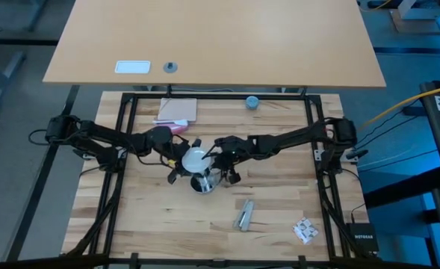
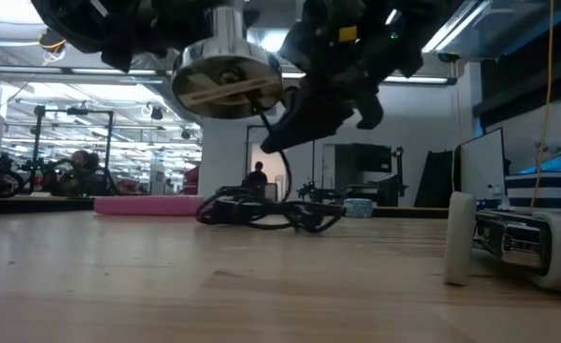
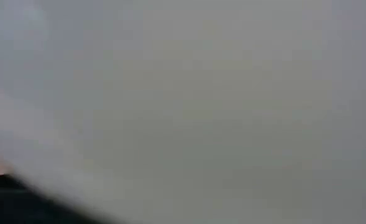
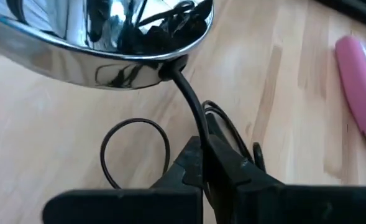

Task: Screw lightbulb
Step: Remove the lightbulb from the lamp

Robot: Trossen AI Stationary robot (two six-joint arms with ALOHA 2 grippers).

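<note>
Lightbulb (image 1: pixel 195 158) held above bench (image 1: pixel 152 224) centre on lamp stem in left gripper (image 1: pixel 181 161) jaws, directly over chrome lamp base (image 2: pixel 227 78). Right gripper (image 4: pixel 202 163) jaws closed on base's black cord (image 4: pixel 189 93), base lifted. Seating unconfirmed; no threading in progress.

I see the lightbulb (image 1: pixel 195 158) as a small white frosted globe near the table's middle, between my two arms, seated directly above a shiny chrome lamp base (image 1: pixel 204 181) that is held clear above the tabletop.
</note>
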